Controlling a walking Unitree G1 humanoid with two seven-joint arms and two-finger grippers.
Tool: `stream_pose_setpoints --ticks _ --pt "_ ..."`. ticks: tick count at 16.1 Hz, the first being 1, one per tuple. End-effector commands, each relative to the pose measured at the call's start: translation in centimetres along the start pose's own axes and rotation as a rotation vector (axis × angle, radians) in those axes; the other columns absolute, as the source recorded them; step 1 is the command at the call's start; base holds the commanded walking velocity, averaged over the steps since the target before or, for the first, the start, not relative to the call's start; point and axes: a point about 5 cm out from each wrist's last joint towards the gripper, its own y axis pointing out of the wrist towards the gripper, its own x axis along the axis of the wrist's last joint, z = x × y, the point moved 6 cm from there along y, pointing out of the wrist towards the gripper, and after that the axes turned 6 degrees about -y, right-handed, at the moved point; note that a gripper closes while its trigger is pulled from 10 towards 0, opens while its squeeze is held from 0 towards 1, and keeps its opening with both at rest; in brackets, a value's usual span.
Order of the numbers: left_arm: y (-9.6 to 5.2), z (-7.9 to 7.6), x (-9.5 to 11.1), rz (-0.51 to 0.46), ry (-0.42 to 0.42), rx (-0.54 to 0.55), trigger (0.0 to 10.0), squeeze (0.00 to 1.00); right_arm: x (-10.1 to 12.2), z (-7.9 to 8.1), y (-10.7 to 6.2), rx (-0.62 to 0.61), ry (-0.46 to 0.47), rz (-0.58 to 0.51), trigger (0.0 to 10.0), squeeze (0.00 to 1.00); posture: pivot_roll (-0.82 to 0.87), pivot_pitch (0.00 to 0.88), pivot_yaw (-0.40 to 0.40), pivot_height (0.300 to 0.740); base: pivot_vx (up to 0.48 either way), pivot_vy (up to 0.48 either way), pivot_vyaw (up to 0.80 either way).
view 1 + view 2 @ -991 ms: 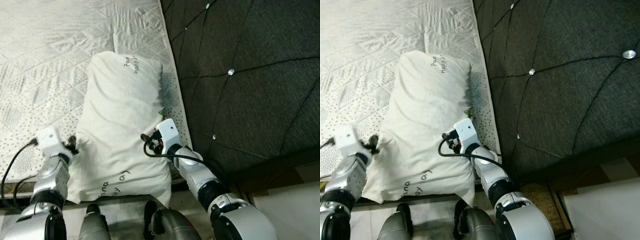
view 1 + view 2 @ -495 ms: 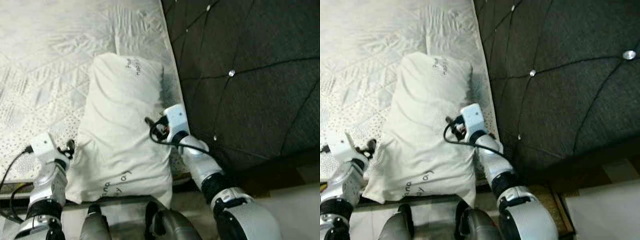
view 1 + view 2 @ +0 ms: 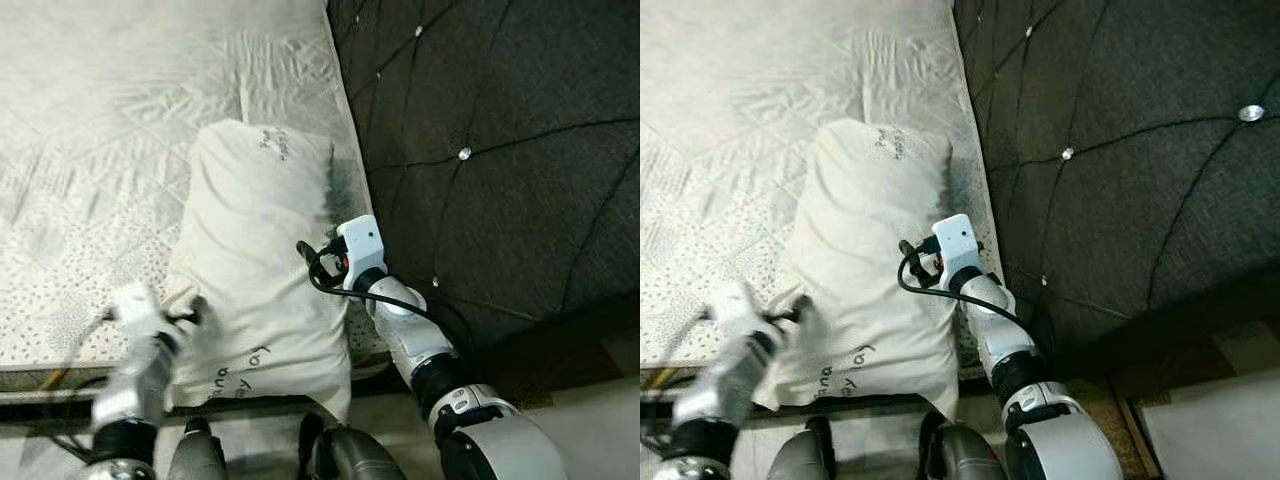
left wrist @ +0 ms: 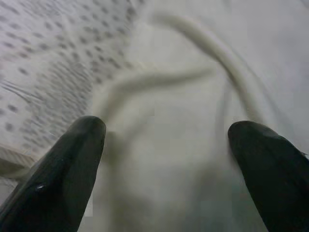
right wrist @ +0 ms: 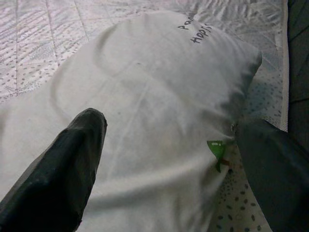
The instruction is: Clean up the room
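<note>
**Both tools set at a white pillow on the bed**

A white pillow (image 3: 255, 265) is shown lying lengthwise on a quilted, dotted mattress (image 3: 90, 180), with its long right edge close to the dark tufted headboard (image 3: 500, 150). Dark handwriting is seen near the pillow's far end and again near its near corner.

The right tool (image 5: 166, 140) is placed at the pillow's right edge, about midway along it. Its two black fingers (image 5: 63, 164) are spread wide, one over the pillow's top face and the other beside the pillow's edge, above the dotted mattress; nothing is clamped between them. A small green tag (image 5: 217, 149) is seen at the pillow's seam, near the second finger. A black cable is looped at the wrist of the right arm (image 3: 400, 320).

The left tool (image 4: 166, 140) is set at the pillow's near left corner, by the mattress edge; the arm is blurred in the head views. Its fingers (image 4: 63, 169) are likewise held well apart over creased pillow fabric, and no fabric is gripped.
</note>
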Motion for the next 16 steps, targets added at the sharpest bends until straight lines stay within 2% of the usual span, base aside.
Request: stream_pose_setpoints --ticks 1,4,6,9,10,11,14,16 --pt "-0.3 0.8 -1.4 0.04 0.028 0.039 10.0 1.0 -0.6 -0.2 -0.2 -0.008 -0.003 0.026 10.0 1.0 -0.03 0.166 -0.134 0.74 0.0 0.0 0.0" --pt "-0.7 1.9 -1.3 0.025 0.032 0.094 10.0 1.0 -1.2 0.0 -0.3 0.003 -0.016 0.052 10.0 1.0 -0.03 0.157 -0.133 0.74 0.0 0.0 0.0" --pt "-0.7 3.4 0.5 -0.014 0.028 0.135 10.0 1.0 -1.6 0.3 -0.4 0.013 0.003 0.078 10.0 1.0 -0.04 0.154 -0.132 0.74 0.0 0.0 0.0" --pt "-0.3 4.4 2.9 -0.044 0.016 0.151 10.0 1.0 -2.4 1.0 -0.4 0.045 0.093 0.122 10.0 0.99 -0.04 0.155 -0.129 0.74 0.0 0.0 0.0" --pt "-0.1 4.3 4.1 -0.065 0.007 0.127 10.0 0.89 -2.5 1.7 -0.4 0.084 0.114 0.138 10.0 0.83 -0.04 0.155 -0.127 0.74 0.0 0.0 0.0" --pt "0.1 4.4 4.7 -0.063 0.002 0.119 10.0 0.0 -2.6 1.9 -0.4 0.101 0.113 0.142 10.0 0.0 -0.05 0.157 -0.126 0.74 0.0 0.0 0.0" --pt "1.1 3.2 5.6 -0.043 -0.01 0.034 10.0 0.0 -2.1 1.5 -0.4 0.089 0.117 0.127 10.0 0.0 -0.06 0.163 -0.128 0.74 0.0 0.0 0.0" --pt "1.3 3.1 5.8 -0.04 0.008 0.039 10.0 0.0 -1.7 1.1 -0.5 0.076 0.116 0.116 10.0 0.0 -0.07 0.161 -0.126 0.74 0.0 0.0 0.0"
